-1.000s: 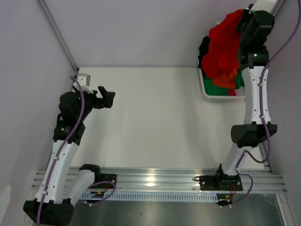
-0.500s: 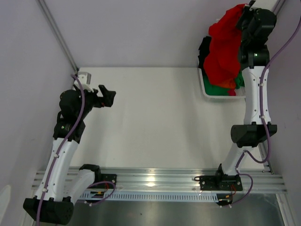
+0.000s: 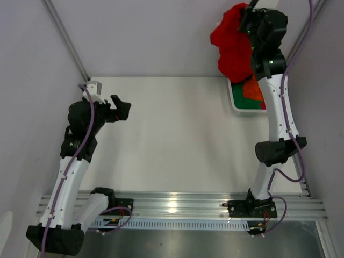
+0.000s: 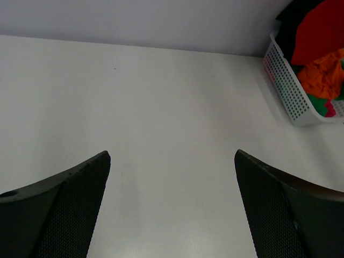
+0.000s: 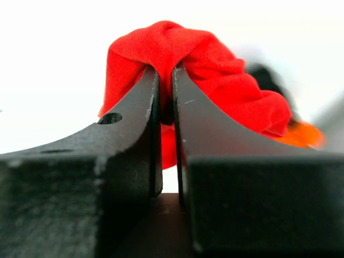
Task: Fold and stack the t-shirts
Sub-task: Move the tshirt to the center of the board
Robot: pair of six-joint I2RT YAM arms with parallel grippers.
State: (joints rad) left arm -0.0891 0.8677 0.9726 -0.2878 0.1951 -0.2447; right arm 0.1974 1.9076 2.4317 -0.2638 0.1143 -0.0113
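Observation:
My right gripper [image 3: 249, 16] is shut on the bright red t-shirt [image 3: 234, 44] and holds it bunched, high over the table's far right corner. In the right wrist view the cloth [image 5: 220, 80] is pinched between the fingertips of that gripper [image 5: 166, 70]. Its lower end hangs at the white basket [image 3: 235, 105], where orange [image 3: 253, 86] and green [image 3: 248, 100] t-shirts lie. The left wrist view shows red [image 4: 325, 29], orange [image 4: 321, 78], black [image 4: 294, 15] and green [image 4: 321, 105] cloth there. My left gripper [image 3: 121, 109] hovers open and empty at the far left, its fingers [image 4: 80, 204] spread wide.
The basket [image 4: 290, 91] stands at the table's back right corner against the wall. A slanted metal post [image 3: 67, 40] rises at the back left. White table surface [image 3: 177, 134] lies between the two arms.
My right gripper has swung up and to the left with the red t-shirt, lifting most of it out of the basket. The left arm has barely moved.

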